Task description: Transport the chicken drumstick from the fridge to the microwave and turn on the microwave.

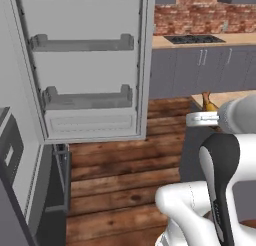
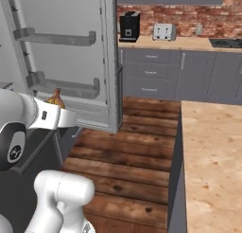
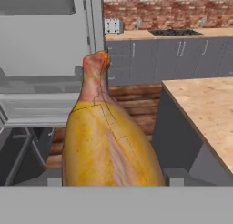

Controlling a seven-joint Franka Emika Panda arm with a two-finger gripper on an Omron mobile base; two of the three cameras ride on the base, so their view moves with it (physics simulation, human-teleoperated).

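Chicken drumstick [image 3: 107, 145], golden-brown and tapered, sits gripped between my widely spread jaws, before the grey fridge's [image 1: 85, 65] open door.

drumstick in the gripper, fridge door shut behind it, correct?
Not quite. The chicken drumstick is in the gripper, but the fridge door stands open, its inner shelves facing the room. Left base view shows it.

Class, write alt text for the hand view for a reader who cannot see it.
A golden-brown chicken drumstick stands held in the pincer, narrow end up. Behind it are the open fridge door, wood floor, a pale wooden counter and a brick-backed kitchen wall.
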